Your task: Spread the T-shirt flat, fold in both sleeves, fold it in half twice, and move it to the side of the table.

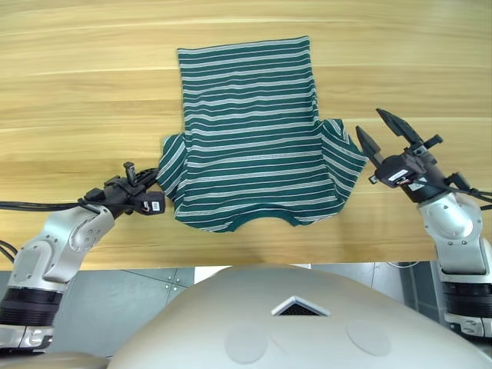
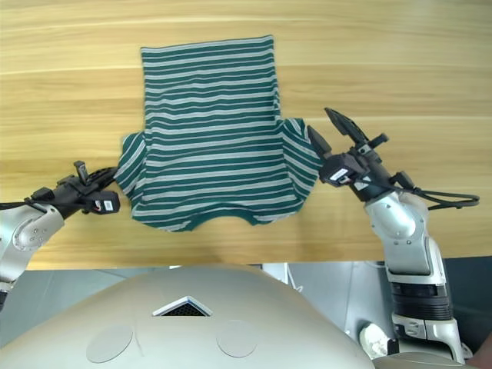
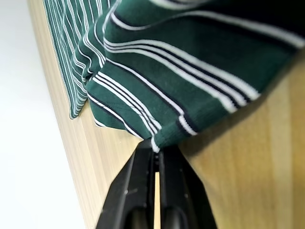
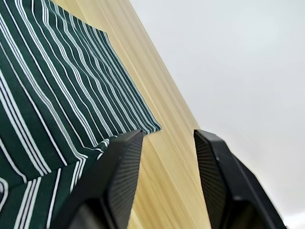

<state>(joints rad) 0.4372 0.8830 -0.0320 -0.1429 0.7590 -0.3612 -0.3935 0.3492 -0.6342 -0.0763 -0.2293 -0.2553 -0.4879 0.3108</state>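
A pale wooden tabletop (image 1: pixel 77 77) carries one T-shirt (image 1: pixel 250 131), dark green with thin white stripes. It lies near the robot's edge, with the collar toward the robot and the hem on the far side. Its two sleeves stick out to either side, the left sleeve (image 1: pixel 173 165) bunched and the right sleeve (image 1: pixel 342 154) lying flatter. There are two grippers, one at each sleeve. The left gripper (image 3: pixel 155 152) is low at the outer edge of the left sleeve, its jaws pressed together and pinching the sleeve's hem. The right gripper (image 1: pixel 369 123) sits just beside the right sleeve, its jaws spread wide and holding nothing, with bare wood between them.
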